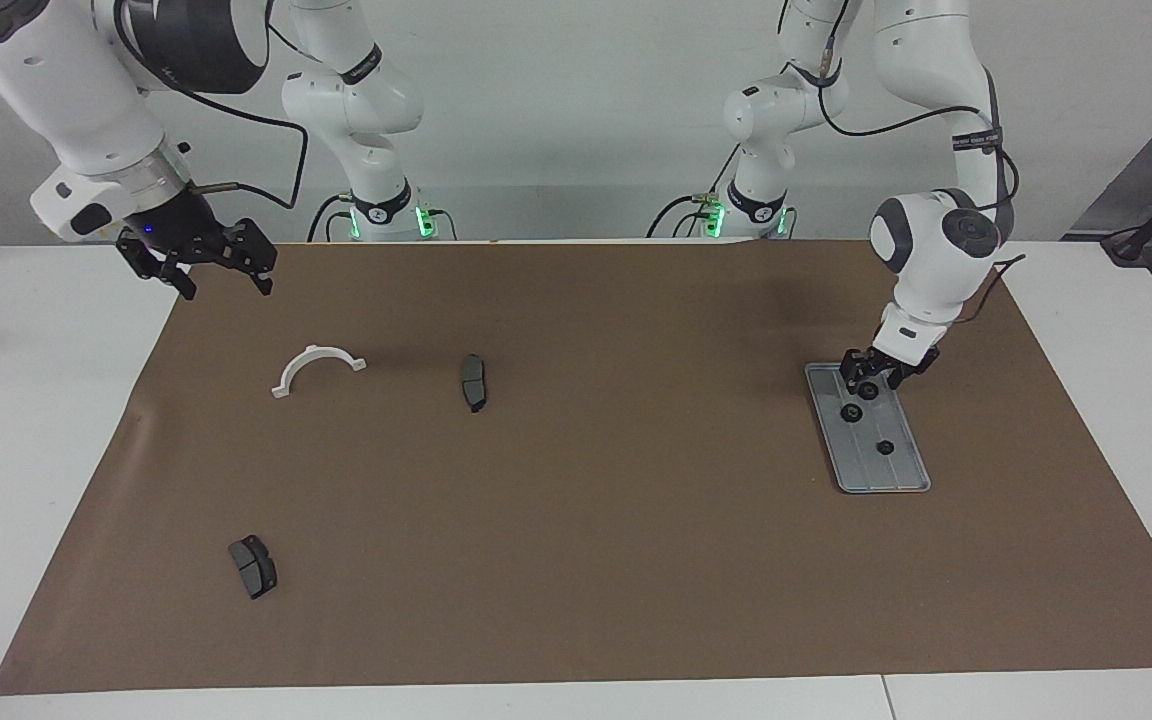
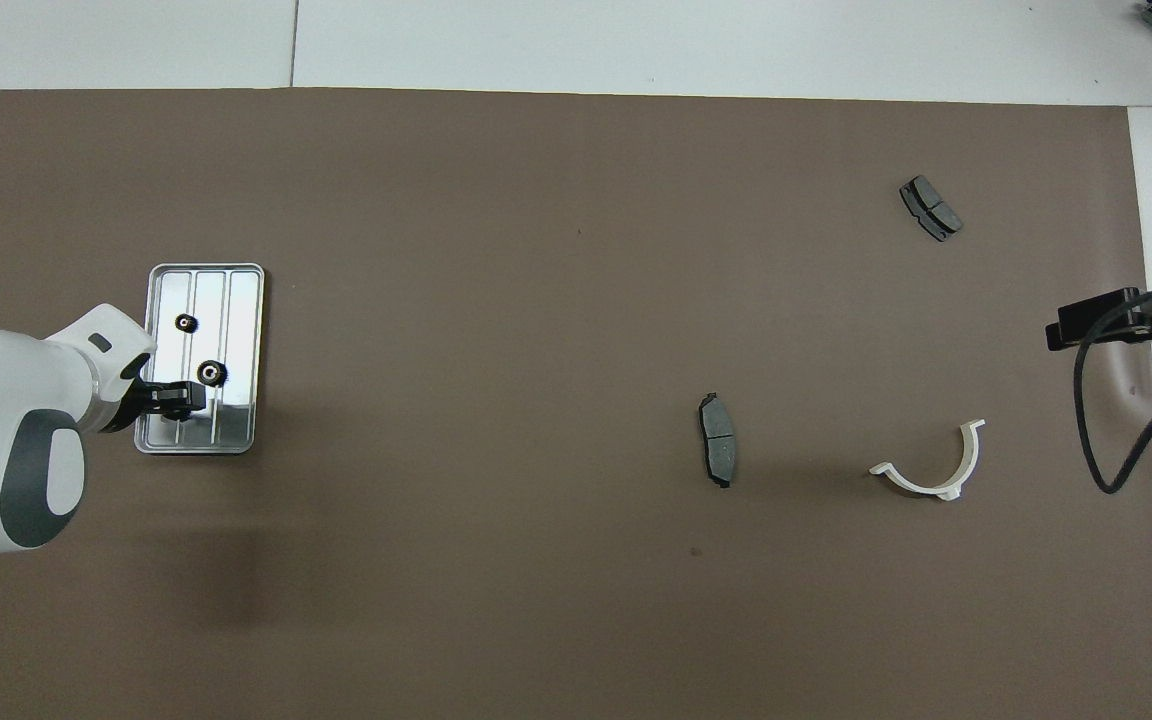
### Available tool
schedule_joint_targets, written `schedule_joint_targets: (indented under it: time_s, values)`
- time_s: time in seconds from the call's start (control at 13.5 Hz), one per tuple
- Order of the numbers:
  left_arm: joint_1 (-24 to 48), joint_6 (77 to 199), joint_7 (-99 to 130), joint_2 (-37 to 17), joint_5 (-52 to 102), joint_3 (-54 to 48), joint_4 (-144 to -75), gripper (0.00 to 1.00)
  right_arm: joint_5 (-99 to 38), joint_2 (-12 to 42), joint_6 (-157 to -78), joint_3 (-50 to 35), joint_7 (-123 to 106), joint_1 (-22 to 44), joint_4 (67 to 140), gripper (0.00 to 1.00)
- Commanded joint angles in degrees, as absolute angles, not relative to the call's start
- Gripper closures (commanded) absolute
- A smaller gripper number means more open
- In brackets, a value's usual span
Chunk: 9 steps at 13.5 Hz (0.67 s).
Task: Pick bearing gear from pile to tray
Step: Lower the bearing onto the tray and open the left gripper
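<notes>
Facing view: left claw (image 1: 873, 383), grip unclear, hangs over the tray (image 1: 898, 478) rim; right claw (image 1: 226, 277) spread, waiting.

Facing camera sits high across the brown mat (image 1: 576, 560), staring back at both arm bases. Overhead camera looks steeply down from the robots' end. Both share that mat, half a turn apart.

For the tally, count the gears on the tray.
3. One gear lies on the tray by the left claw; two other gears lie farther from the robots. The claw may hide another.
</notes>
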<state>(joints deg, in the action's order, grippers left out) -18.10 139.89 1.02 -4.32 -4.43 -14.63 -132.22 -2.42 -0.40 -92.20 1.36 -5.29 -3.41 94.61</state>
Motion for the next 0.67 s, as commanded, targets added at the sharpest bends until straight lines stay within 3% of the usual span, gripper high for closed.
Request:
schedule_joint_targets:
  time_s: [0.0, 0.37, 0.59]
  values:
    - [-15.65, 136.60, 1.49, -3.25, -3.43, -14.50, -128.17, 0.00, -3.08, -1.76, -92.64, 0.88, -6.77, -4.13, 96.24, 0.00]
    - [-11.96, 122.46, 1.32, -2.29, -3.43, -14.76, -119.11, 0.00, -3.08, -1.76, -92.64, 0.88, -6.77, -4.13, 96.24, 0.00]
    - [-7.67, 115.33, 1.84, -0.97, -3.43, -14.85, -117.95, 0.00, -3.08, -1.76, -92.64, 0.88, -6.77, -4.13, 96.24, 0.00]
